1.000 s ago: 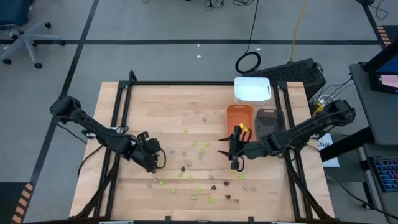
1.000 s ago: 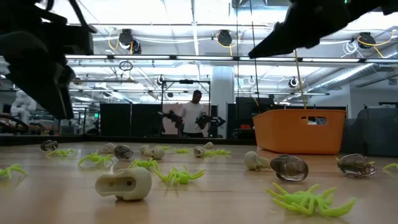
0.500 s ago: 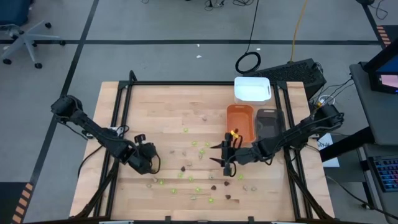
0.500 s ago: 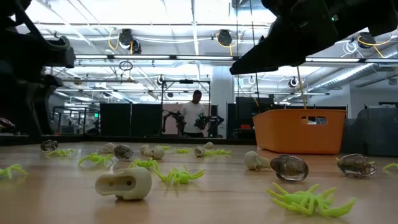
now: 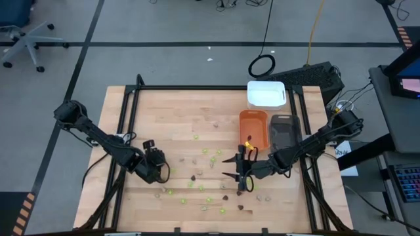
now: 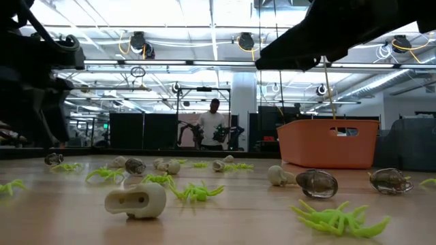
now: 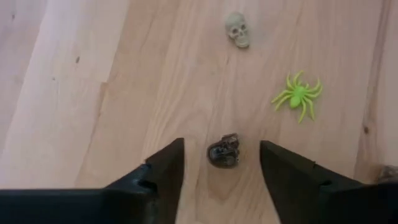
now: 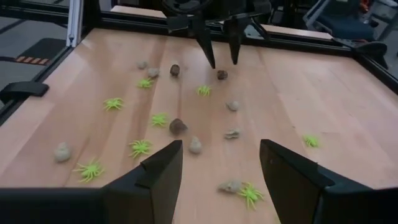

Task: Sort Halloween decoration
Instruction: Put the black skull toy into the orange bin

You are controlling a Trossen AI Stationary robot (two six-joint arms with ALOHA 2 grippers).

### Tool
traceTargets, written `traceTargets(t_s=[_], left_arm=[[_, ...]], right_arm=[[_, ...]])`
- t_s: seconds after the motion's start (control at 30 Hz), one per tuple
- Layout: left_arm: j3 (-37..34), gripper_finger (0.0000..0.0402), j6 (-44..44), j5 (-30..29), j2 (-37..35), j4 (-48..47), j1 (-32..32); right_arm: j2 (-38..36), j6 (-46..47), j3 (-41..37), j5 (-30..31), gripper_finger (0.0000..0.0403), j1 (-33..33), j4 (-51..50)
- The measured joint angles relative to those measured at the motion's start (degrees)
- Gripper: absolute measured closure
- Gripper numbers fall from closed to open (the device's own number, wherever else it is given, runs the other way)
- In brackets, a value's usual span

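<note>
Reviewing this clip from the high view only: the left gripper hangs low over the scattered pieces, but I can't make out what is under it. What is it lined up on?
Observer: Its wrist view shows the left gripper open, with a small dark brown skull-like piece lying between the jaws, touched by neither.
Operator: What lies nearest that piece?
Observer: A lime-green plastic spider and a pale beige skull, both apart from it.
Operator: Is the right gripper carrying anything?
Observer: No, the right gripper is open with nothing between its jaws.
</note>
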Motion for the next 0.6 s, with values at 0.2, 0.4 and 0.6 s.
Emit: traceTargets(t_s=[0.2, 0.4, 0.6], left_arm=[[-0.1, 0.015, 3.3, 0.0, 0.0, 0.4, 0.0], [-5.1, 0.0161, 5.9, 0.0, 0.0, 9.4, 0.0], [-8.5, 0.0188, 2.8, 0.0, -0.1, 12.4, 0.0]], right_arm=[[0.0, 0.4, 0.0, 0.0, 0.0204, 0.0, -0.1], [0.0, 0.4, 0.0, 0.0, 0.0204, 0.0, -0.2], [0.0, 0.4, 0.0, 0.0, 0.0204, 0.0, -0.5]])
